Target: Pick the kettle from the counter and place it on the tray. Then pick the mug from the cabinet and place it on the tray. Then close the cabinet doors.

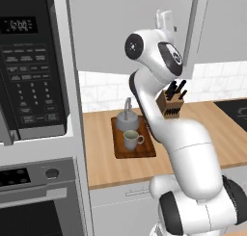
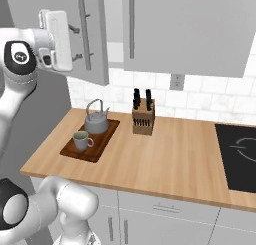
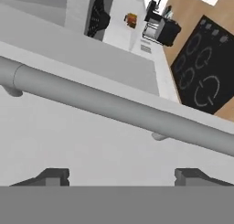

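The grey kettle [image 1: 126, 120] [image 2: 96, 123] stands at the back of the dark wooden tray [image 1: 144, 150] [image 2: 102, 139] on the wood counter [image 1: 101, 158] [image 2: 170, 159]. Just in front of the kettle on that tray sits the greyish-green mug [image 1: 131, 139] [image 2: 81, 140]. The left cabinet door [image 2: 95, 39] hangs ajar, while the right door [image 2: 190, 29] is flush. My gripper [image 2: 76, 43] [image 3: 123, 175] is raised to the ajar door, open. Its fingertips [image 3: 55, 175] are beside the silver bar handle [image 3: 114, 109] [image 2: 84, 34] without touching it.
A knife block [image 1: 170, 105] [image 2: 143, 119] stands on the counter to the right of the tray. A black cooktop [image 2: 240, 154] lies at the far right. The microwave [image 1: 29, 71] and oven [image 1: 34, 201] column rises on the left.
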{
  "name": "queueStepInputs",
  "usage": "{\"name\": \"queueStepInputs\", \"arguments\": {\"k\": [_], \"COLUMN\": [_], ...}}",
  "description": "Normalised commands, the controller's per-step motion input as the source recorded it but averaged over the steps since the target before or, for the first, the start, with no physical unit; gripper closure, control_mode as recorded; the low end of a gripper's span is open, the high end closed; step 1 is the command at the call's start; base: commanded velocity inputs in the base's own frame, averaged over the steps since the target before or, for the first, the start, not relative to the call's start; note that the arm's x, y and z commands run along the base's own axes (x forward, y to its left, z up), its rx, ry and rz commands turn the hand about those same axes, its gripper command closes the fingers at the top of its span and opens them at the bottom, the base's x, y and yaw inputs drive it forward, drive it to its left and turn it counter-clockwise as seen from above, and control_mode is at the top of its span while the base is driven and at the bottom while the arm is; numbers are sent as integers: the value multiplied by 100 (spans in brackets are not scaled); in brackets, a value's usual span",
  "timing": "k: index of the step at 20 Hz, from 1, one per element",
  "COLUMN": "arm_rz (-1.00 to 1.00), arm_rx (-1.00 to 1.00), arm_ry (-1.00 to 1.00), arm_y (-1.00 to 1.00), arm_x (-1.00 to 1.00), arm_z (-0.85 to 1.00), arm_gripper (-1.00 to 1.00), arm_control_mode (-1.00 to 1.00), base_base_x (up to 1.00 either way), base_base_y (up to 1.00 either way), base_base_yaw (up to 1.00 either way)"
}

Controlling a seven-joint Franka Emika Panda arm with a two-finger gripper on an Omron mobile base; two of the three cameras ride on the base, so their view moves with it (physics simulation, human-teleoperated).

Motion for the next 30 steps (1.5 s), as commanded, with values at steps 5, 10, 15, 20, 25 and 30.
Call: {"name": "queueStepInputs", "arguments": {"k": [5, 10, 15, 20, 25, 30], "arm_rz": [7, 8, 8, 8, 8, 7], "arm_rx": [12, 13, 14, 11, 9, 8], "arm_ry": [-3, -6, -5, -3, -3, -2], "arm_y": [-28, -25, -22, -13, -11, -8], "arm_x": [55, 54, 53, 52, 42, 45], "arm_z": [-27, -26, -20, -20, -23, -22], "arm_gripper": [-100, -100, -100, -100, -100, -100], "arm_control_mode": [-100, -100, -100, -100, -100, -100], "base_base_x": [0, 0, 0, 0, 0, 0], "base_base_y": [0, 0, 0, 0, 0, 0], "base_base_yaw": [0, 0, 0, 0, 0, 0]}}
